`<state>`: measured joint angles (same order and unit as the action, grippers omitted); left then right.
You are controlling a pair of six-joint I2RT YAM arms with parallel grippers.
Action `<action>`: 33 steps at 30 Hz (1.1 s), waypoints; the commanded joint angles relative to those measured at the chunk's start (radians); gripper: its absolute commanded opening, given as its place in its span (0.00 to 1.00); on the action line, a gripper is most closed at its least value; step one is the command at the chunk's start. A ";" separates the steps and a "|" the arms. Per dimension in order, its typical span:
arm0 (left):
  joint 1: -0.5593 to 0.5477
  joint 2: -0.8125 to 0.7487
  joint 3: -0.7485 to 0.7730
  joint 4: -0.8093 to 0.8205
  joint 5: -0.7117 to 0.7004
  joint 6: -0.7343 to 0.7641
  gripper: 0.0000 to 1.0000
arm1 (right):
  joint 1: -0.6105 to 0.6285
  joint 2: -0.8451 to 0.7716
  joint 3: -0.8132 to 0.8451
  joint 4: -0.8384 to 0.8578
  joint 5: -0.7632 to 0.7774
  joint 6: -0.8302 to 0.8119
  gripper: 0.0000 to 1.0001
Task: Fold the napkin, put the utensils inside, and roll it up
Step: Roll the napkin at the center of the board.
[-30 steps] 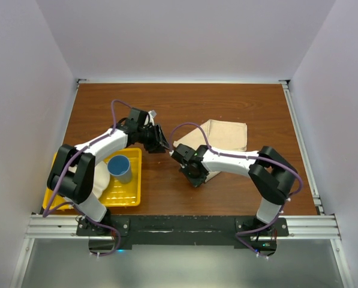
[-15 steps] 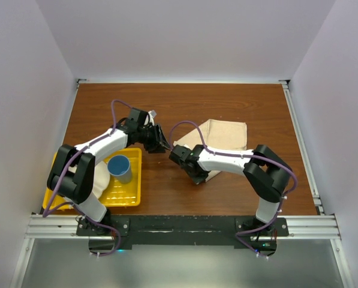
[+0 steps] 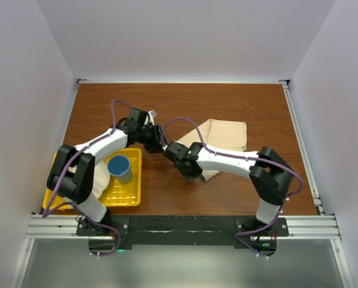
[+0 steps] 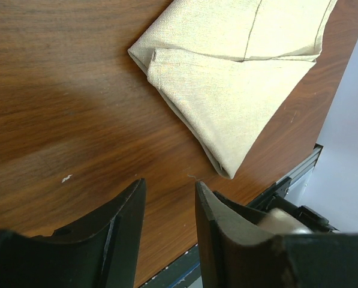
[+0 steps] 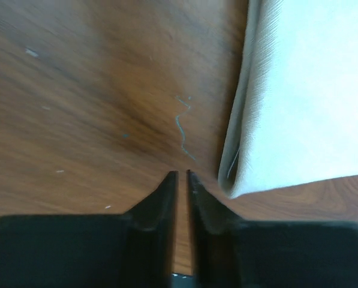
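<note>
- The napkin (image 3: pixel 223 137) lies folded on the bench (image 3: pixel 137 102), right of centre, with one pointed corner toward the near edge.
- The left end effector (image 4: pixel 168 187) hovers over bare wood near the napkin's left fold, jaws about half apart, holding nothing.
- The right end effector (image 5: pixel 181 175) sits low, just left of the napkin's near corner, jaws a slit apart, empty.
- A blue cup (image 3: pixel 120 168) stands in a yellow tray (image 3: pixel 128 195) at near left.

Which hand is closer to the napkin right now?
Right. The right hand sits beside a folded corner of the napkin, not touching; the left hand hangs farther back from it.
</note>
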<state>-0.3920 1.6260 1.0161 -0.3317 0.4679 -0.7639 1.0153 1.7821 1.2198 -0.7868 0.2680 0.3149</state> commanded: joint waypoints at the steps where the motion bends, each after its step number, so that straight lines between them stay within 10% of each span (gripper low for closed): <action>1: 0.010 -0.032 0.003 0.005 0.009 0.018 0.43 | 0.002 -0.099 0.118 -0.005 0.011 -0.029 0.36; 11: 0.012 -0.003 0.044 0.008 0.008 0.009 0.43 | -0.050 0.031 0.150 0.052 0.134 -0.189 0.60; 33: 0.036 0.003 0.045 -0.001 -0.003 0.008 0.43 | -0.147 0.069 -0.023 0.207 0.022 -0.209 0.52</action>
<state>-0.3683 1.6306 1.0191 -0.3325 0.4603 -0.7654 0.8742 1.8622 1.2198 -0.6342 0.3218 0.1032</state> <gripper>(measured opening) 0.432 0.534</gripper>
